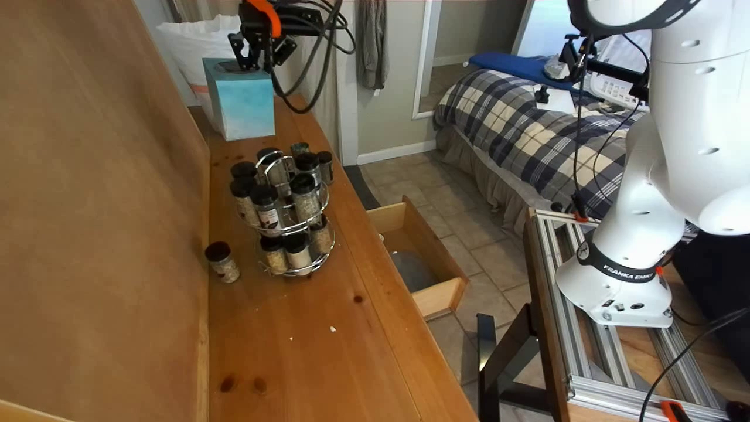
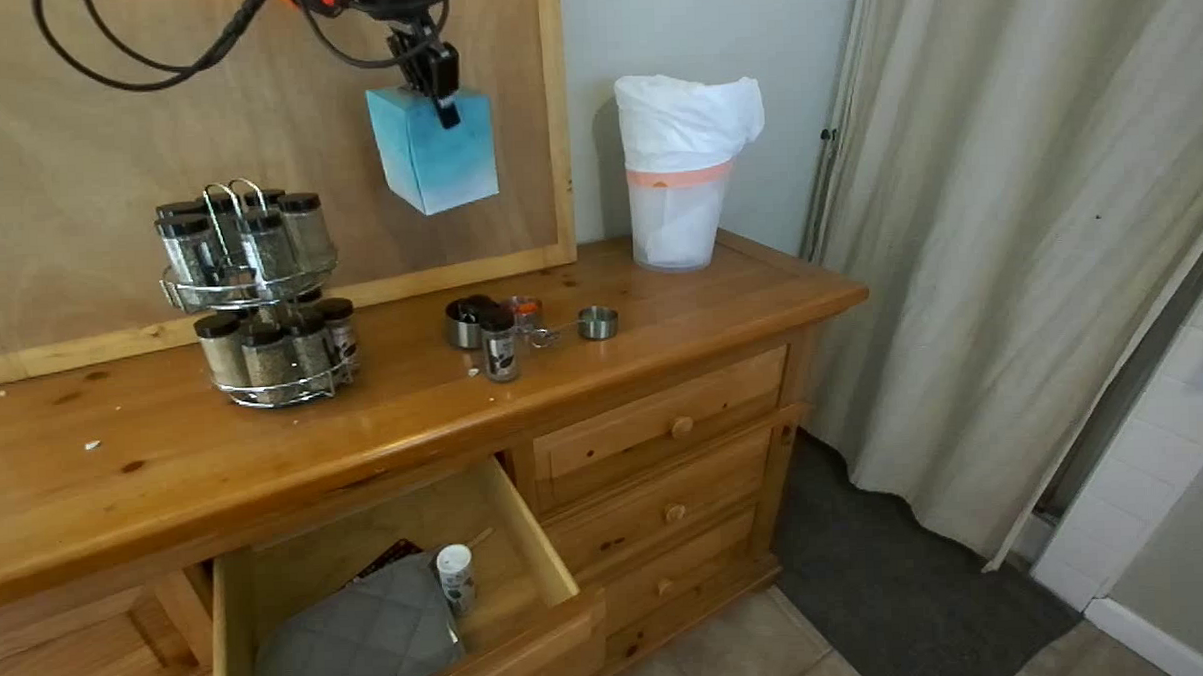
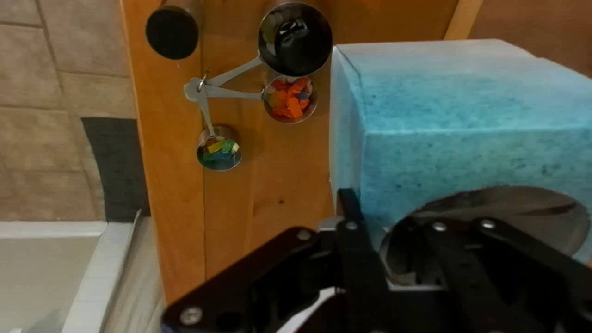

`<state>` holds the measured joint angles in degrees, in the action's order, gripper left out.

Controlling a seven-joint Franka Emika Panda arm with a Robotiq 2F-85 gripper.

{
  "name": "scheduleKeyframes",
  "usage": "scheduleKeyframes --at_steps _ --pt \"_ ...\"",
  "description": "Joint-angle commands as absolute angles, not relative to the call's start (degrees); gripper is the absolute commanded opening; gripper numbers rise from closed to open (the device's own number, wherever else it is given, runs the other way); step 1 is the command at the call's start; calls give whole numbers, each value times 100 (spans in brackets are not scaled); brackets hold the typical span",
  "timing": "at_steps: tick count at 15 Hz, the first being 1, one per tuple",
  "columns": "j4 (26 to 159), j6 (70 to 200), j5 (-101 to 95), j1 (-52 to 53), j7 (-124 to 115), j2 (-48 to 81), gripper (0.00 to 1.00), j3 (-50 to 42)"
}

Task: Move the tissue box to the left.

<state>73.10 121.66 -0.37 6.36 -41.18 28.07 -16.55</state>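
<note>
The light teal-blue tissue box [image 1: 243, 108] hangs in the air above the far part of the wooden dresser top. In an exterior view, the tissue box [image 2: 426, 169] is raised in front of the wooden back panel, slightly tilted. My gripper [image 1: 255, 63] grips its top edge from above. In the wrist view, the gripper [image 3: 377, 222] has one finger outside the box wall and the other inside the dark oval opening of the tissue box [image 3: 453, 106]. The tip of the inner finger is hidden in the opening.
A two-tier rack of dark-lidded jars [image 2: 268, 255] stands on the dresser. A bin with a white bag [image 2: 689, 135] stands at the corner. Measuring cups [image 2: 598, 323] and a loose jar [image 2: 499, 352] lie below the box. A drawer [image 2: 542, 640] is pulled open.
</note>
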Motion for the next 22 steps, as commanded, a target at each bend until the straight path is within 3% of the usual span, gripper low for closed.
scheduleKeyframes --at_steps 1,9,10,11,22 --pt "8686 12700 -1082 1271 -4358 1773 2 -1916" --pt "10705 13310 -3415 1187 -4995 -95 2 -700" --pt "9837 12973 -3097 965 -4959 600 2 -654" --pt "9984 12963 -3112 935 -4958 455 7 -526" --pt "10245 13055 -3869 886 -5406 93 2 -261"
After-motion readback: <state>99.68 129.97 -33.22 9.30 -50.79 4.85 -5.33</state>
